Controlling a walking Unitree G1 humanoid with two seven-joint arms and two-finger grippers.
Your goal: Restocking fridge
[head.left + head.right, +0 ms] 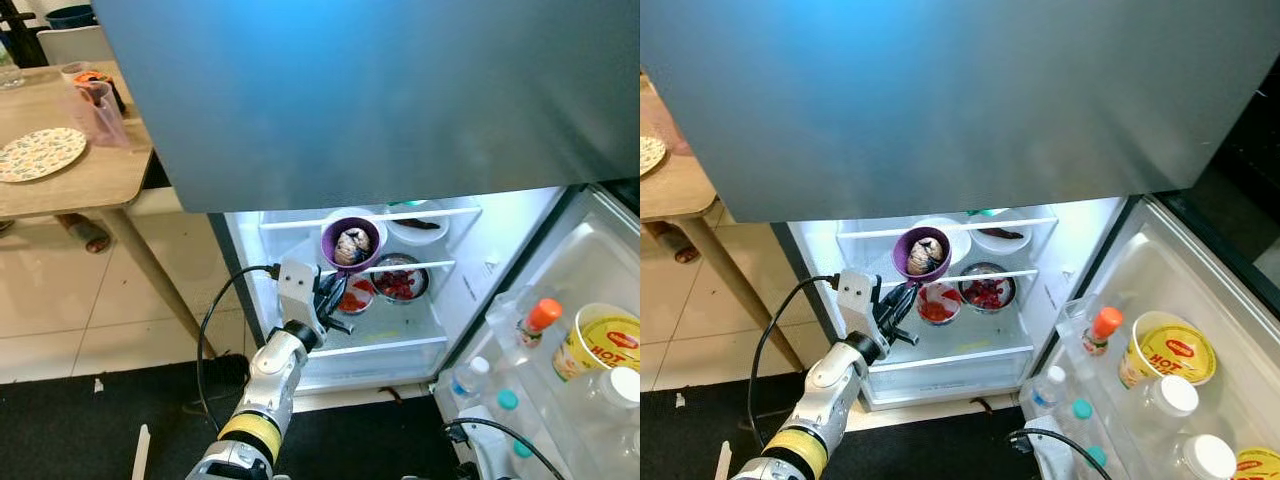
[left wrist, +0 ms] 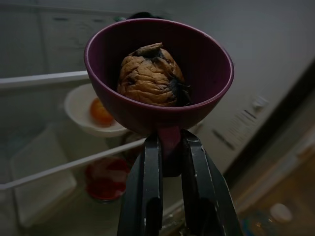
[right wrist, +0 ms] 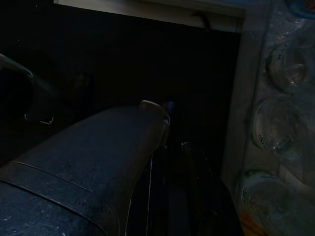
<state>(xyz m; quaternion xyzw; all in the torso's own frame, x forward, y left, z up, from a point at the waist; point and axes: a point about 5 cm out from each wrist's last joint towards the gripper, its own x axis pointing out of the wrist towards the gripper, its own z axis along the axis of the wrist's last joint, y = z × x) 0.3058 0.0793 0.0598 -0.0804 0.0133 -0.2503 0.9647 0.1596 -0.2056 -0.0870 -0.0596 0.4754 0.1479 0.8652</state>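
Left pincer (image 2: 170, 162) pinches the purple bowl (image 2: 160, 73) by its handle, keeping it level so the browned food (image 2: 150, 73) stays in. Bowl hangs before the fridge shelf (image 1: 385, 268), at 12 o'clock from the red-filled bowls (image 1: 400, 283). Right pincer: fingers too dark, cannot tell.

The left arm reaches forward and up, its end effector (image 2: 170, 162) clamped tight with both black fingers (image 2: 147, 196) closed on the purple bowl's handle. The right arm hangs idle in shade.

A wooden table (image 1: 95, 175) stands on pale floor tiles (image 1: 60, 300).
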